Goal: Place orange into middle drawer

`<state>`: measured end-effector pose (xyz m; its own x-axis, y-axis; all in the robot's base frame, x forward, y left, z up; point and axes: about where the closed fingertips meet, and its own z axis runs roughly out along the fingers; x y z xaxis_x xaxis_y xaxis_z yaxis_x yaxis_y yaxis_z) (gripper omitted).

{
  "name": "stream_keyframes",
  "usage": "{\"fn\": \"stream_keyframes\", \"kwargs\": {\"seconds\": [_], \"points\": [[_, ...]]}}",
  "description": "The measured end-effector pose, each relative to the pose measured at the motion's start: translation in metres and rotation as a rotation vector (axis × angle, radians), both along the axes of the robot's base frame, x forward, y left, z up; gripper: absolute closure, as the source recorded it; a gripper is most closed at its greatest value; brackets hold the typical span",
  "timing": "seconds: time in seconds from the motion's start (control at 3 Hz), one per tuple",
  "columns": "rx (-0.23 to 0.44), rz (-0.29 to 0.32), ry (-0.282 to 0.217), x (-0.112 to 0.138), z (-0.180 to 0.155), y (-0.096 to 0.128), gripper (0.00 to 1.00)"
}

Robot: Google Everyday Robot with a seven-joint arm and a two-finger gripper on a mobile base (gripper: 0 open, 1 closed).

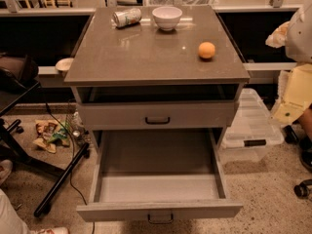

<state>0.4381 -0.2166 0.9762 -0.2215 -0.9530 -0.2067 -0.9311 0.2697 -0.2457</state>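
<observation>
The orange (206, 50) sits on the brown cabinet top (146, 57), near its right front corner. The middle drawer (158, 209) is pulled far out below; its grey inside holds nothing, and its pale front with the dark handle faces me at the bottom. The upper handled drawer front (157, 115) is pushed in. My gripper (277, 34) shows at the right edge on a white arm, beyond the cabinet's right side, level with the orange and apart from it.
A white bowl (167, 17) and a silver drink can (127, 17) lying on its side are at the back of the top. A clear plastic box (251, 126) stands on the floor to the right. A chair base (58, 179) and litter are to the left.
</observation>
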Motion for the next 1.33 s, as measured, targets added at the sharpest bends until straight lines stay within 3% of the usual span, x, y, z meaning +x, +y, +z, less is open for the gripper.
{"fn": "stream_keyframes", "kwargs": {"seconds": [0.33,1.0,1.33], "points": [[0.000,0.000,0.000,0.000,0.000,0.000,0.00],[0.302,-0.098,-0.078,0.102,-0.032,0.000,0.00],[0.302,-0.098,-0.078,0.102,-0.032,0.000,0.00]]}}
